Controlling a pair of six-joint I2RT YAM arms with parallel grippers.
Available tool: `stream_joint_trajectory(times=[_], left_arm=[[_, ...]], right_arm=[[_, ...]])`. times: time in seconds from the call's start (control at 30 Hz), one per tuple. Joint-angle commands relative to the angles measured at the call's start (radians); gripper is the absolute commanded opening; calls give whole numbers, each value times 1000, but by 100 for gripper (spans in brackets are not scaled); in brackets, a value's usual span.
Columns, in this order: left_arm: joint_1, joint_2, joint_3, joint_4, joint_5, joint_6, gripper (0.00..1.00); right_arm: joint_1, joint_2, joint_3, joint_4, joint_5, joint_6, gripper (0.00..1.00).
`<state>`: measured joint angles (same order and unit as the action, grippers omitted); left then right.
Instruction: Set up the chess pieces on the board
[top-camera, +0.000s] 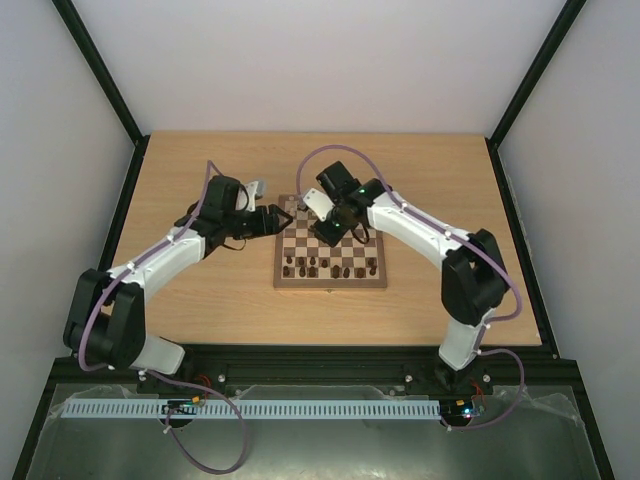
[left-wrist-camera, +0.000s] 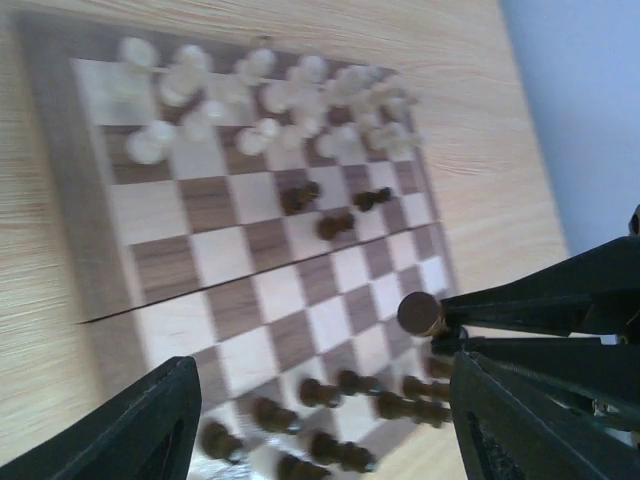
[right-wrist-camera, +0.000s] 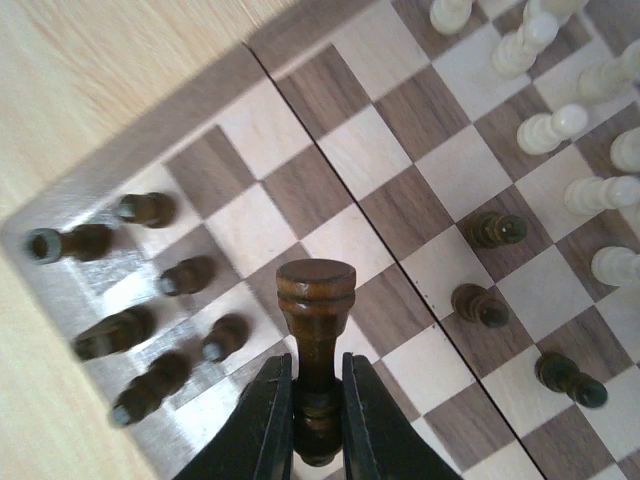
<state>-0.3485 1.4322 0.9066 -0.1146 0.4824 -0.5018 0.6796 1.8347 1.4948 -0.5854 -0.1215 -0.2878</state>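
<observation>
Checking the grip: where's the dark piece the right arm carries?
Right wrist view, bottom centre: dark piece clamped in the right gripper, over the board beside the other dark pieces.

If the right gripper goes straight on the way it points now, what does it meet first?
Probably the board. The right gripper is shut on a dark piece that sticks out ahead of it, and only bare squares lie beyond. That piece would touch first. Depth is unclear.

From high at the near edge, my top view takes in the whole desk (top-camera: 200, 290). My left wrist camera looks slantwise across the board (left-wrist-camera: 150, 210) from close; the right wrist camera looks down on it nearer still. All three share the board.
</observation>
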Motion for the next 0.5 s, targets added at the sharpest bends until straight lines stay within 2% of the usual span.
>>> stream_joint_trajectory(times=[0.0,0.13,0.33,0.47], left_arm=[[2,20,-21,151,249,-135,69],[-17,43,-33,242,361,-205,67],[-56,71,-34,266,378,-243,64],[-78,90,-36,290,399,-263,58]], right_arm=[[-3,-95,-52,-44,-93,-17,7],[-3,-155,-90,-39,-118,-24,7],[-3,-218,-132,-20,-162,-27,7],[-3,-232,-130,-22,-175,-21,7]])
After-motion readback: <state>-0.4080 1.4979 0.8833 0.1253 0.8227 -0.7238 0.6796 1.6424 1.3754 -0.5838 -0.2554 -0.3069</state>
